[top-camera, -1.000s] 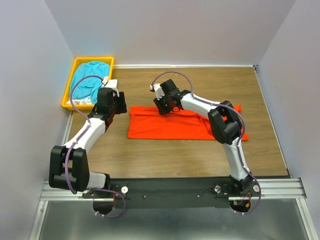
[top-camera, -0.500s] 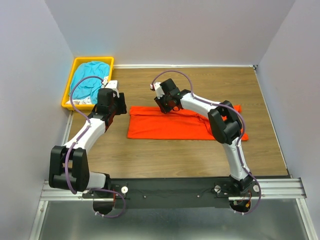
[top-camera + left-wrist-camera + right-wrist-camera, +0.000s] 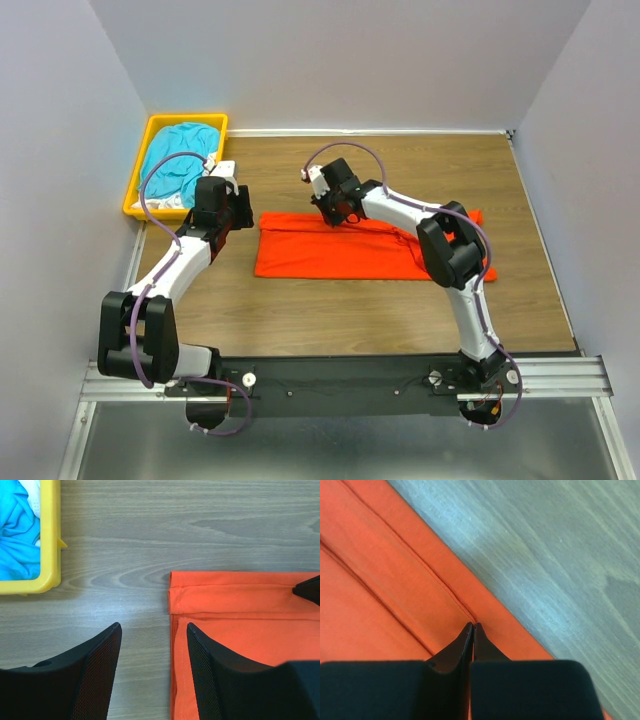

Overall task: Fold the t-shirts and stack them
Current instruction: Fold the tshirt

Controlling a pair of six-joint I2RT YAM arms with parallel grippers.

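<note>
The right arm (image 3: 445, 245) hides part of the orange-red t-shirt (image 3: 330, 255). The right gripper (image 3: 472, 625) has its fingers pressed together on the hem; whether cloth sits between them cannot be told. The shirt, a flat band with stitched seams, lies right of the yellow bin (image 3: 134, 208), hard plastic holding a crumpled teal-blue t-shirt (image 3: 180, 162) and white fabric (image 3: 31, 486). The left gripper (image 3: 152, 630), mesh-faced fingers spread, hangs over bare table by the shirt's end nearest the bin. The table (image 3: 400, 170) is grained wood, the walls (image 3: 350, 60) plain.
</note>
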